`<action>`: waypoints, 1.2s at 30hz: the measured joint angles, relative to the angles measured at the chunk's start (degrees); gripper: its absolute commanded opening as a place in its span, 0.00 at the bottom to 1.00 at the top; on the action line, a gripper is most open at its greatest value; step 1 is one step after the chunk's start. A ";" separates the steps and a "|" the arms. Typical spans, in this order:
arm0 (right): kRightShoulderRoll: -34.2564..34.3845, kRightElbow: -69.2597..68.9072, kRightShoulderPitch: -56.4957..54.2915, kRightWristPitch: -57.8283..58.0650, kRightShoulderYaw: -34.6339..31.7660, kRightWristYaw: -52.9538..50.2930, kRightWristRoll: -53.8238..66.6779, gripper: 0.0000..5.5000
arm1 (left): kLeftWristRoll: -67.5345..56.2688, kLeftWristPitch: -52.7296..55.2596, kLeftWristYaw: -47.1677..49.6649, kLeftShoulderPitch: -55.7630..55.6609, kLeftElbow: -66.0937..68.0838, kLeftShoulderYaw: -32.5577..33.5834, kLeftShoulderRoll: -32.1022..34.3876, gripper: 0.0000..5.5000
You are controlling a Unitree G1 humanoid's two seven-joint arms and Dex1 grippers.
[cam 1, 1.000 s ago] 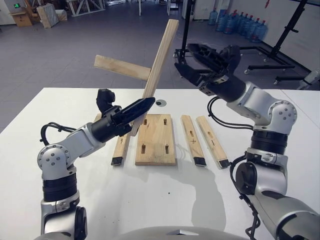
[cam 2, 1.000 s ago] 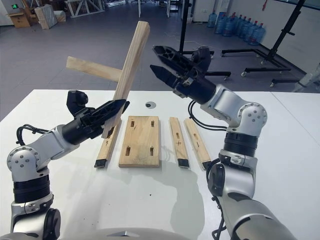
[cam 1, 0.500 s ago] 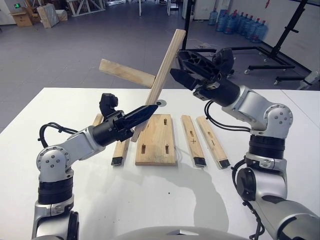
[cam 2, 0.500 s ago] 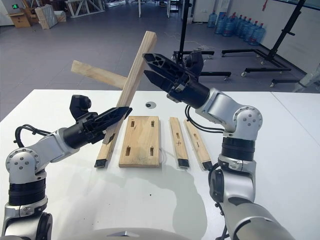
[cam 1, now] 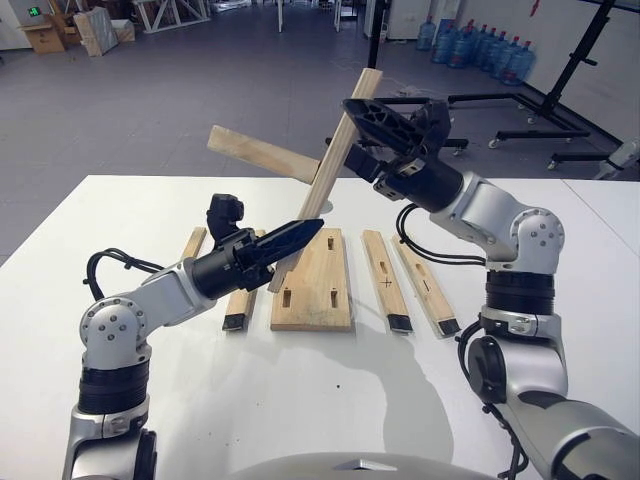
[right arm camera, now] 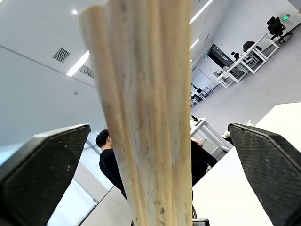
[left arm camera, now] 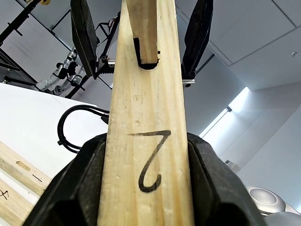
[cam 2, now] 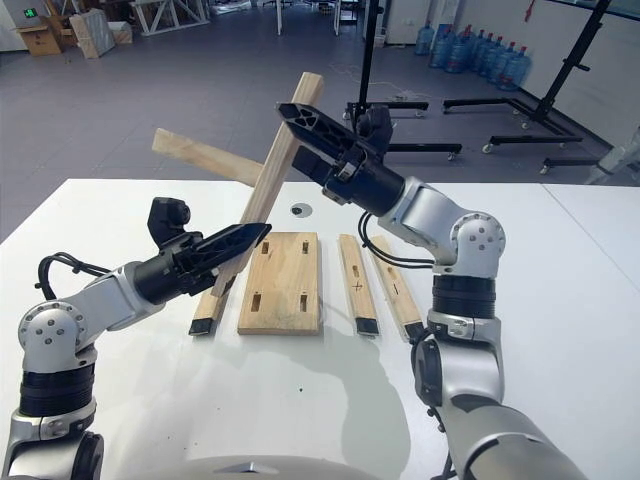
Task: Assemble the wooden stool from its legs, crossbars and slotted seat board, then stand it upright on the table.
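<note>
left gripper (cam 1: 300, 232) clamped on the low end of a tilted pale wooden leg (cam 1: 318, 190) with crossbar (cam 1: 262, 153); right gripper (cam 1: 358, 130) gapes wide, straddling its upper end.

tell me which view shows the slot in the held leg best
The left wrist view: it faces the slot in the leg with the crossbar in it. The eye views show that joint side-on, slot hidden; the right wrist view shows the leg close up.

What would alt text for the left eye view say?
The left gripper holds a tilted leg with a crossbar stuck in it; the open right gripper straddles the leg's upper end. A slotted board and four sticks lie on the table.
</note>
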 measured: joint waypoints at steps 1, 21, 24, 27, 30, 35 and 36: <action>0.15 0.00 -0.01 -0.02 0.16 -0.03 0.15 0.98 | 0.05 -0.10 0.00 0.00 0.00 -0.11 0.03 0.37; 2.52 -1.07 0.00 -2.06 3.13 -0.75 -0.33 0.94 | 0.48 -0.75 -0.83 0.24 -0.07 -1.32 0.15 0.37; 2.89 -1.34 0.00 -2.40 3.38 -1.39 -0.32 0.88 | 0.61 -0.82 -0.96 0.26 -0.09 -1.48 0.15 0.37; 2.95 -1.39 0.00 -2.50 3.38 -1.53 -0.32 0.88 | 0.82 -0.96 -1.09 0.27 -0.09 -1.48 0.15 0.37; 2.95 -1.39 0.00 -2.52 3.37 -1.53 -0.32 0.88 | 1.31 -1.08 -1.16 0.28 -0.09 -1.48 0.15 0.37; 2.94 -1.39 0.00 -2.76 3.32 -1.53 -0.32 0.81 | 1.60 -1.17 -1.24 0.50 -0.09 -1.49 0.14 0.37; 2.94 -1.39 0.00 -2.95 3.29 -1.53 -0.32 0.78 | 1.60 -1.22 -1.25 0.51 -0.09 -1.51 0.14 0.37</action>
